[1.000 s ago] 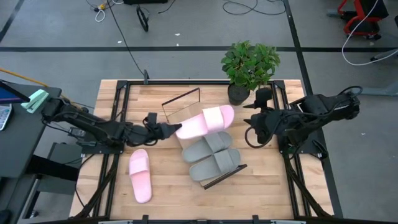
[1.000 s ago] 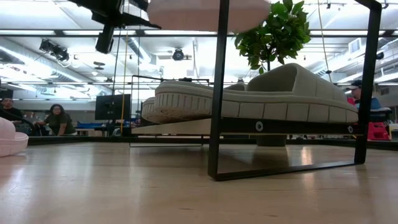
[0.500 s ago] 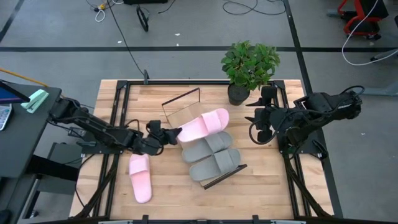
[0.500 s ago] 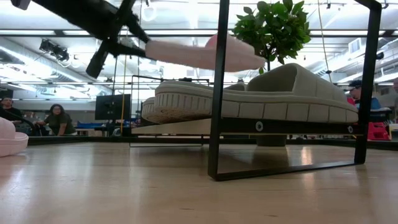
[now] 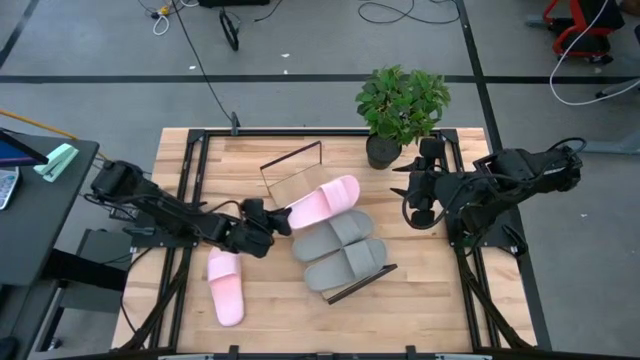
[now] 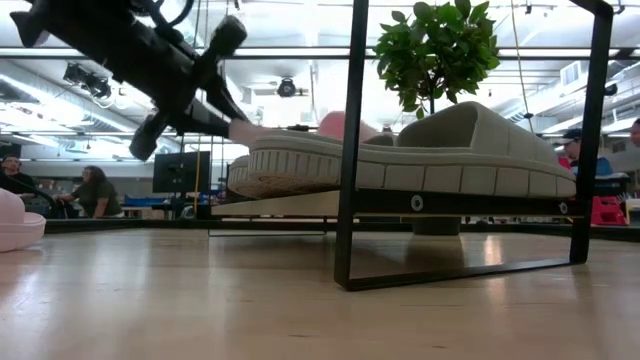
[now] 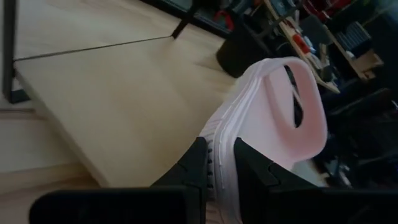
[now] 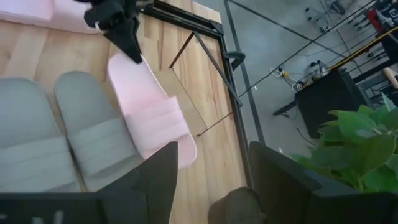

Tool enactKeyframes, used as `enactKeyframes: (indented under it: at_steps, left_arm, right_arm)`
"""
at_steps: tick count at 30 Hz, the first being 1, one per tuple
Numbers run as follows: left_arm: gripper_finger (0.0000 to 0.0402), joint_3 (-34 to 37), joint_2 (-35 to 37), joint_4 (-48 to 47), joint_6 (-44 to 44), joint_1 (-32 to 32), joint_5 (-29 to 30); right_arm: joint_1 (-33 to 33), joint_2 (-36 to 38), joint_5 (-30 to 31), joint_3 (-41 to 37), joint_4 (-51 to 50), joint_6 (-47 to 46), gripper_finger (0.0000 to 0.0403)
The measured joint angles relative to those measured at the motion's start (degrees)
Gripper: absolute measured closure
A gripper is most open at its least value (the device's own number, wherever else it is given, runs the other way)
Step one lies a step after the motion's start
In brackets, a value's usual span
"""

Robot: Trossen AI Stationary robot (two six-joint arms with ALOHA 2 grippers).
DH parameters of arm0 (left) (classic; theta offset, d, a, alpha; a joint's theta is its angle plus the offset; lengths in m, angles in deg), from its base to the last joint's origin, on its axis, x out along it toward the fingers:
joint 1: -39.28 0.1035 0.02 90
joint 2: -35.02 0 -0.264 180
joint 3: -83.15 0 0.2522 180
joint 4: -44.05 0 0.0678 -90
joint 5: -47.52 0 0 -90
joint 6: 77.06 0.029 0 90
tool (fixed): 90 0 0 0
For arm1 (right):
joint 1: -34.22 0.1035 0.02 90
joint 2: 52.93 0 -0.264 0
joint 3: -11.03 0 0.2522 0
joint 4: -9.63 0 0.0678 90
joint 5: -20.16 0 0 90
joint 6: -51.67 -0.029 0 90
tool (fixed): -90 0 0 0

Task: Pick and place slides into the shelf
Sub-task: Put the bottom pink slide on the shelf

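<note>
Nearest you on the table, one pink slide (image 5: 226, 287) lies alone on bare wood, well off the shelf (image 5: 285, 178), not yet picked. It shows only as a pale edge in the low view.

Next comes your left gripper (image 5: 279, 219), clamped on the heel of the second pink slide (image 5: 322, 201). The left wrist view makes the grip plain: the two dark fingers (image 7: 198, 163) pinch the sole's rim, one on each side. A heel grip lets you lead toe-first across the shelf, I judge, and drop the slide beside the pair already there.

The two grey slides (image 5: 340, 250) sit side by side on the shelf, with the pink one just beyond them. From above, pink and the nearer grey look close to touching. The low view adds what the high one cannot: the pink slide (image 6: 300, 131) sits at about the level of the grey soles (image 6: 400, 160), though you cannot tell whether it rests on the board.

Farther off, the right gripper (image 5: 420, 190) waits near the potted plant (image 5: 402, 105), its fingers only partly open in the right wrist view. That view also shows the pink slide (image 8: 149, 109) from its toe end, with the left gripper (image 8: 127, 37) at its heel.
</note>
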Motion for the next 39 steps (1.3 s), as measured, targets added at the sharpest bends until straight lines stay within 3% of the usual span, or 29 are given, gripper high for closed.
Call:
enactKeyframes:
  at_steps: [10, 39]
  left_arm:
    - [0.0347, 0.02, -5.20, 0.35, -6.42, 0.12, -0.70]
    - [0.0340, 0.02, -6.59, 0.21, -4.72, 0.73, -7.80]
  right_arm:
    - [0.00, 0.00, 0.00, 0.00, 0.88, 0.02, 0.0200]
    - [0.02, -0.02, 0.02, 0.00, 1.03, 0.09, 0.0200]
